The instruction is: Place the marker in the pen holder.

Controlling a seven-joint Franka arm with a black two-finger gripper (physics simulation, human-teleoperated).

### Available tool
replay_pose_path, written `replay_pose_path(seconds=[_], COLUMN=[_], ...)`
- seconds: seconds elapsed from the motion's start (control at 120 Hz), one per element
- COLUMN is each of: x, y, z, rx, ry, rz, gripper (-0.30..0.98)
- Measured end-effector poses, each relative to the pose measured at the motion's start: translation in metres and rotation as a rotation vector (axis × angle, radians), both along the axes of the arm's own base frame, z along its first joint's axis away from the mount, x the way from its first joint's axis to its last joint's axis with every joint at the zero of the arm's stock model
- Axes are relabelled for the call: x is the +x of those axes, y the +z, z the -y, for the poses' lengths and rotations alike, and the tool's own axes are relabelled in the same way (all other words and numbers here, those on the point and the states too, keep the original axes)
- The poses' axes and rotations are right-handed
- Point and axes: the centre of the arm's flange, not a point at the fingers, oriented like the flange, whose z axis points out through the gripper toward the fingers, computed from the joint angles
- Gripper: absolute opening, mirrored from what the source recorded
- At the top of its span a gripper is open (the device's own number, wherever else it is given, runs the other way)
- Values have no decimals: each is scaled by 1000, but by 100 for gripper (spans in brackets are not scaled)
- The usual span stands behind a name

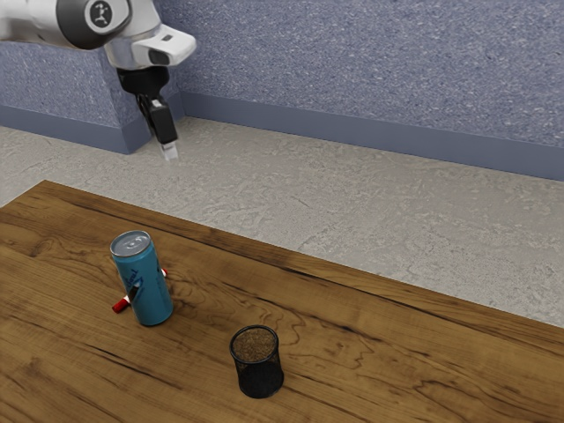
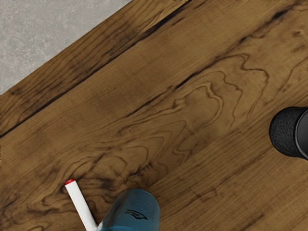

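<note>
High above the table, toward the exterior view's upper left, hangs my gripper point(image 1: 170, 152), well clear of everything on the wood. The marker point(image 1: 121, 306) lies on the table behind the blue can, which hides its middle; its red ends stick out on both sides. In the wrist view, the white body of the marker point(image 2: 81, 204) with a red tip shows beside the can. A black mesh pen holder point(image 1: 261, 377) stands upright, apart from the can; the wrist view has this pen holder point(image 2: 285, 132) at its edge.
The blue can point(image 1: 152, 289) stands upright close against or just in front of the marker; the wrist view shows the can point(image 2: 137, 211) too. The wooden table point(image 1: 352, 339) ends at a long edge, with grey floor beyond it and a blue wall behind.
</note>
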Motion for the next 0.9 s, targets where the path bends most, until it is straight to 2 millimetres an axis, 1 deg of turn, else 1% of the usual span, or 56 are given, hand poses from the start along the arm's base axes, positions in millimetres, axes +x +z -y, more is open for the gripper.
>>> replay_pose_path(seconds=[0.225, 0.367, 0.458, 0.475, 0.525, 0.567, 0.608, 0.7, 0.733, 0.825, 0.9], x=[2, 5, 11, 11, 11, 12, 13, 16, 14, 8, 8], y=[1, -15, -33, -41, -73, -89, -95, -98, -100, -120, -131], z=[-3, 0, 1, 1, 0, -1, -3, -7, -9, -14, -18], rx=[0, -30, -36, -37, -38, -31, -24, -16, -14, -6, -2], ry=[-60, -32, -7, -3, 15, 37, 59, 107, 126, 187, 235], rz=[15, -9, -29, -34, -56, -54, -39, -1, 4, -13, -20], gripper=[69, 69, 69, 69, 69, 69, 69, 68, 64, 45, 36])
